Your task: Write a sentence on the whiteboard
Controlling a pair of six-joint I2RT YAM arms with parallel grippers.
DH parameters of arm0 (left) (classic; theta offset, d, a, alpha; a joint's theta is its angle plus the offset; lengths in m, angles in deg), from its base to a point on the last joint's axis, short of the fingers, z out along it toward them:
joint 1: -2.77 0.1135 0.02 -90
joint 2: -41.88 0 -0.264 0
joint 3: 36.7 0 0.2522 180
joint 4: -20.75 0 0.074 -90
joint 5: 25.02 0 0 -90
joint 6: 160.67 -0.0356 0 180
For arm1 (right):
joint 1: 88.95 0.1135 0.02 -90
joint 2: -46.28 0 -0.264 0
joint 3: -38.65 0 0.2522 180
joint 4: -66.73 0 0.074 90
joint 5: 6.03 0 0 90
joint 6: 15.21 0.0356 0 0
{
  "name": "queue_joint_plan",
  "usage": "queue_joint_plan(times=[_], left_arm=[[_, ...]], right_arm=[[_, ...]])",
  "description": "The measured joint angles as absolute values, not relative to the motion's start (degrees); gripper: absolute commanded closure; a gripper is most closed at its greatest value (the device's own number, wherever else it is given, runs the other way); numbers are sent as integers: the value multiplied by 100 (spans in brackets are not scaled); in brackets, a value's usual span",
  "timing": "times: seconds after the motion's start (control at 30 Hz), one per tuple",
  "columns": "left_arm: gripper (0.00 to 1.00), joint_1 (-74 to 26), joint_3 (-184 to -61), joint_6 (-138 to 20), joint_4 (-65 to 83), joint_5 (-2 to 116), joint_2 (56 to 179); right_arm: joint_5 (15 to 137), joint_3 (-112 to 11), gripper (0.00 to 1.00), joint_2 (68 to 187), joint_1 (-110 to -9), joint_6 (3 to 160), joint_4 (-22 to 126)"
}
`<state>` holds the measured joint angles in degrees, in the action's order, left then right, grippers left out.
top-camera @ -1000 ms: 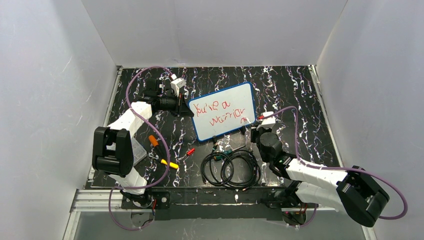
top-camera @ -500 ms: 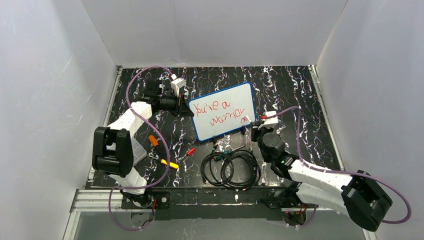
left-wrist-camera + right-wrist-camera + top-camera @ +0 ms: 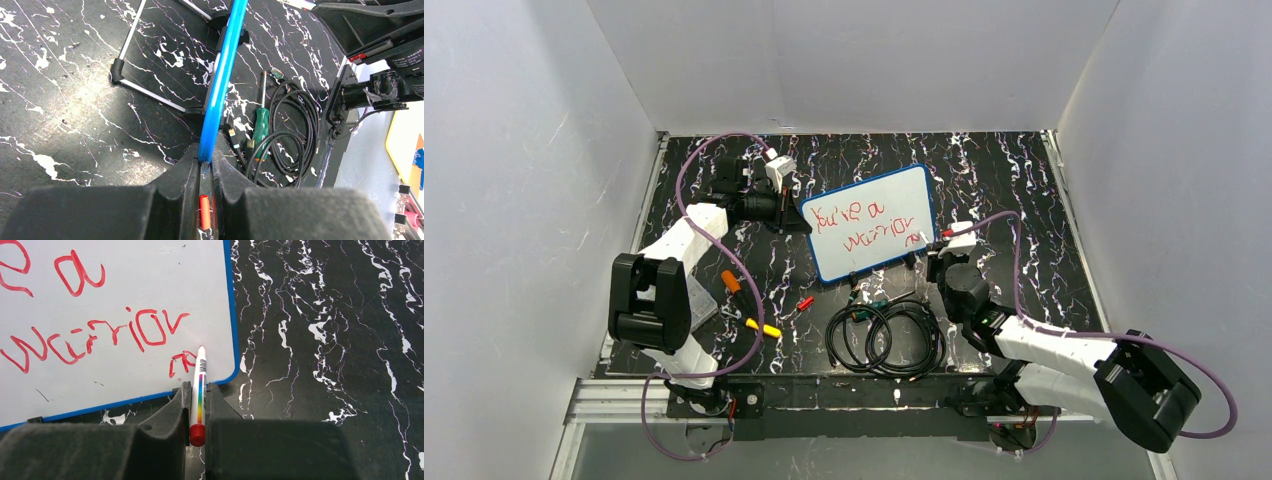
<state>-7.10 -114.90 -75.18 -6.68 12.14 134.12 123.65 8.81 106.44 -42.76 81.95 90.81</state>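
A small whiteboard [image 3: 871, 222] with a thin blue frame and rounded corners sits around the middle of a black, white-veined table [image 3: 1014, 190]. It is turned so that its right end lies farther back than its left. Two small black clips show on its near long edge. In the left wrist view thin metal legs [image 3: 150, 95] show beside the board's edge.

The sentence [image 3: 90, 335] is written in thin red marker in two slanted lines: "You're a" on the far line and "warrior" on the near line. A small extra red scribble sits near the board's near right corner.

The left gripper [image 3: 205, 165] is clamped on the blue frame at the board's left end. The right gripper [image 3: 198, 390] pinches a white marker [image 3: 200, 382] with a red end, its tip at the small scribble; whether it touches the board is unclear.

Near the board lie coiled black cables [image 3: 886, 338] and a green screwdriver [image 3: 260, 127].
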Motion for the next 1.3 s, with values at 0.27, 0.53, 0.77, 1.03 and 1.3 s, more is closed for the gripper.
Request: queue_joint_plan(times=[0.27, 0.53, 0.77, 1.03, 1.3], left_arm=[[100, -710, -11490, -7518, -668, 1216, 13412], [100, -710, -11490, -7518, -670, 1214, 13412], [100, -710, -11490, -7518, -670, 1212, 13410], [100, -710, -11490, -7518, -670, 1203, 13410], [100, -712, -11490, -7518, -670, 1201, 13410]], right_arm=[[12367, 881, 99, 10729, -4286, 8193, 9151], [12365, 927, 99, 10581, -4286, 8503, 8745], [12408, 1008, 99, 10546, -4286, 8632, 8557], [12435, 997, 99, 10666, -4286, 8455, 8659], [12474, 813, 99, 10751, -4286, 8158, 8810]])
